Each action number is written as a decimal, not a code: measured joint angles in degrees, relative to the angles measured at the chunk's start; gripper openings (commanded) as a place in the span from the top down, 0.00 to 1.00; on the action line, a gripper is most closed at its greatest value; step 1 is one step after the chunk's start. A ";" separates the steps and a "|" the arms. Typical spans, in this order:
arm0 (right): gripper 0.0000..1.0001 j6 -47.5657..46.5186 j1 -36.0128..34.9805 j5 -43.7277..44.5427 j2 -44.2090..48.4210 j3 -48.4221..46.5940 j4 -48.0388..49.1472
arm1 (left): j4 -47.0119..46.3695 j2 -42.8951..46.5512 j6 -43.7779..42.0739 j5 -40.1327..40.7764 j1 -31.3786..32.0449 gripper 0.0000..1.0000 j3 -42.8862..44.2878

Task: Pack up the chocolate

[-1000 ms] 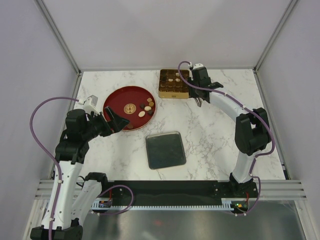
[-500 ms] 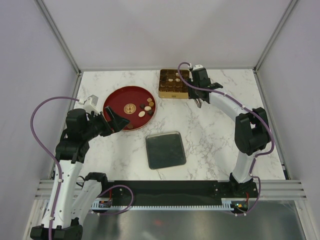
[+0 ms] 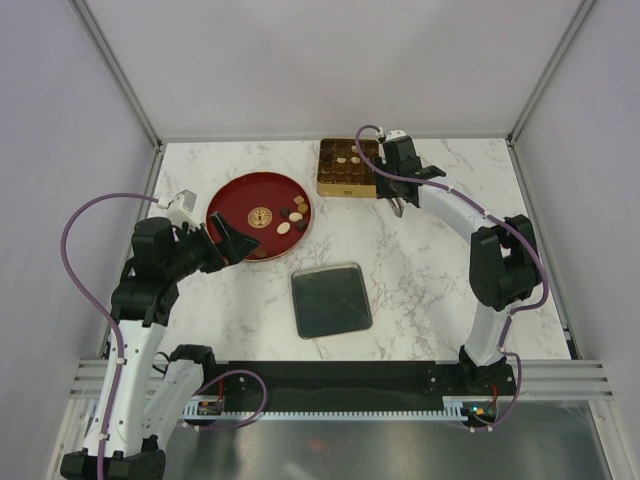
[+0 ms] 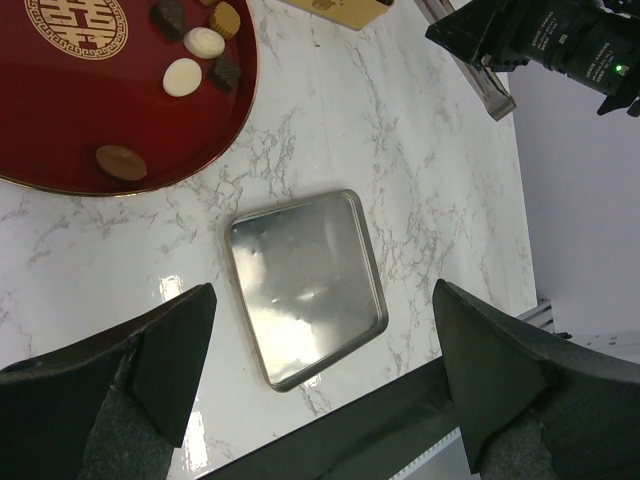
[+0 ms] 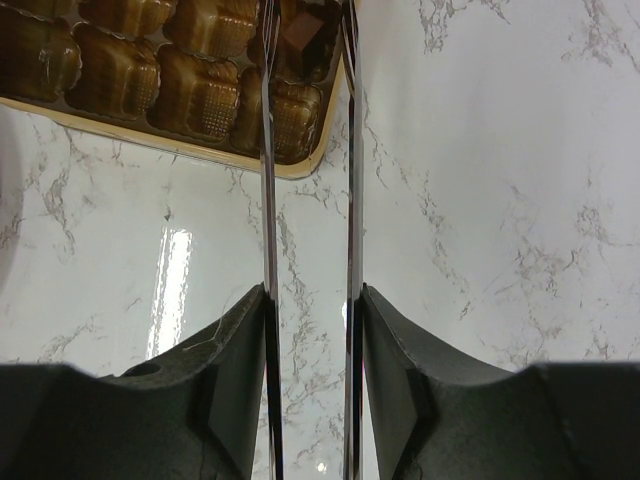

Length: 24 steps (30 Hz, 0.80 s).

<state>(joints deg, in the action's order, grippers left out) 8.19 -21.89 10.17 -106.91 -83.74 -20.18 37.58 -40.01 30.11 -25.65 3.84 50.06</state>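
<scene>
left gripper (image 4: 320,300) wide apart, empty | right gripper (image 5: 307,40) narrowly parted | chocolate (image 4: 183,77) up-right of left: likely light, soft; pinch sides

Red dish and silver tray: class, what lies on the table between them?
Nothing: the left wrist view shows only bare table between the red dish and the silver tray.

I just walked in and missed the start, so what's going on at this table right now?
Two robot arms are packing chocolates from a red dish into a gold tray. The right gripper hangs by the tray's right side, its thin fingers slightly apart, nothing visibly gripped. The left gripper hovers open and empty over the dish's near edge. Several pieces lie on the dish.
</scene>
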 measured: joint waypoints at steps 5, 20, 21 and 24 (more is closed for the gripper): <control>0.52 -0.02 -0.02 -1.20 0.68 -0.07 -0.15 | 0.00 0.22 0.00 0.00 0.00 0.02 0.00; 0.52 -0.50 -13.42 -6.40 5.92 -0.07 -0.04 | 0.00 2.23 0.00 -0.02 0.00 0.02 -0.76; 0.52 -0.70 -14.93 -7.04 5.90 -0.07 0.00 | 0.00 2.32 0.00 0.00 0.00 0.02 -0.76; 0.52 -1.14 -18.58 -8.50 5.49 -0.07 0.02 | 0.00 2.47 0.00 0.00 0.00 0.02 -0.76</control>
<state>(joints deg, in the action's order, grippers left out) 7.05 -40.47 1.67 -101.43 -83.81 -20.16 37.58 -37.54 30.11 -25.65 3.84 49.30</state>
